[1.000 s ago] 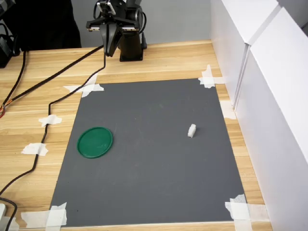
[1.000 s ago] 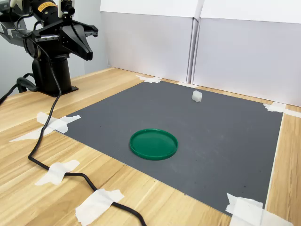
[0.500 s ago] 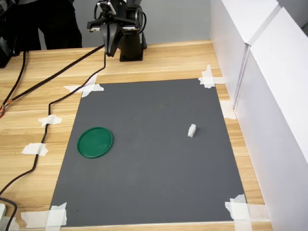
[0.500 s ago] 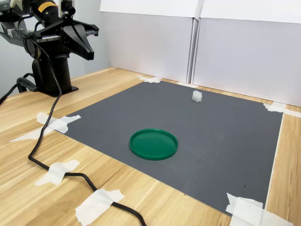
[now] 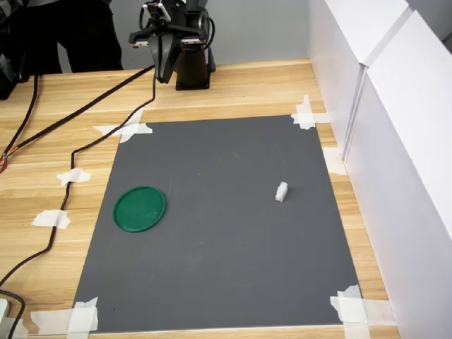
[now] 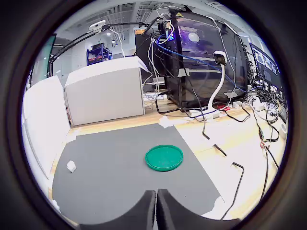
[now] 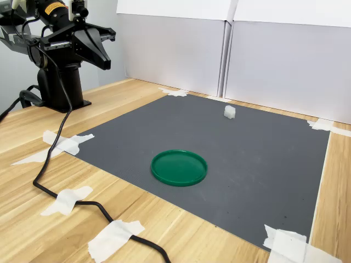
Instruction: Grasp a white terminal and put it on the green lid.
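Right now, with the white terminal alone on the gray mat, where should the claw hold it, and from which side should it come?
Probably from straight above. The white terminal lies free on the gray mat, far from the green lid, so nothing blocks a descent. It looks slightly elongated, so close the claw across its two long side faces, the narrower span.
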`<state>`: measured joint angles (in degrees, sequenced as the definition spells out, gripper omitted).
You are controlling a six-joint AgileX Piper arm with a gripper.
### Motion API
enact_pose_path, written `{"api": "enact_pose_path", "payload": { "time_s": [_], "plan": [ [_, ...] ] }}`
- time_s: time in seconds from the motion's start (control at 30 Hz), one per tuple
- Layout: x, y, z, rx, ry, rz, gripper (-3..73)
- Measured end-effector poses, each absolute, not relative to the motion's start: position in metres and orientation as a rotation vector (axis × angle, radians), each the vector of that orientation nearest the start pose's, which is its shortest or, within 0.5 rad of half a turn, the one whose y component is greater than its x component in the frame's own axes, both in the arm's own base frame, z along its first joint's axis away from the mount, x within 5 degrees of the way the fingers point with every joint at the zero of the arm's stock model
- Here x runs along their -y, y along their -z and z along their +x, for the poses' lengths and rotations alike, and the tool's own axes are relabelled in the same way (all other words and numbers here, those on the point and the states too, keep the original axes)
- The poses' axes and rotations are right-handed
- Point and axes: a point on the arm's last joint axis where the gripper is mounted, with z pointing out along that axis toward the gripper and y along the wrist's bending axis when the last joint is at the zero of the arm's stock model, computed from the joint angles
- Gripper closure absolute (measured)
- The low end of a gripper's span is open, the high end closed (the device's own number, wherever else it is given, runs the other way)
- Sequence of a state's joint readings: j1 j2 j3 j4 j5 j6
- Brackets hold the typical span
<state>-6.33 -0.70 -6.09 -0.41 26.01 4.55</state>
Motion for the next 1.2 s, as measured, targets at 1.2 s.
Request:
{"api": "enact_pose_path", "payload": {
  "time_s": [1.2],
  "plan": [
    [0.006, -0.227, 0.050, -1.819, 0.040, 0.164, 71.1]
  ]
}}
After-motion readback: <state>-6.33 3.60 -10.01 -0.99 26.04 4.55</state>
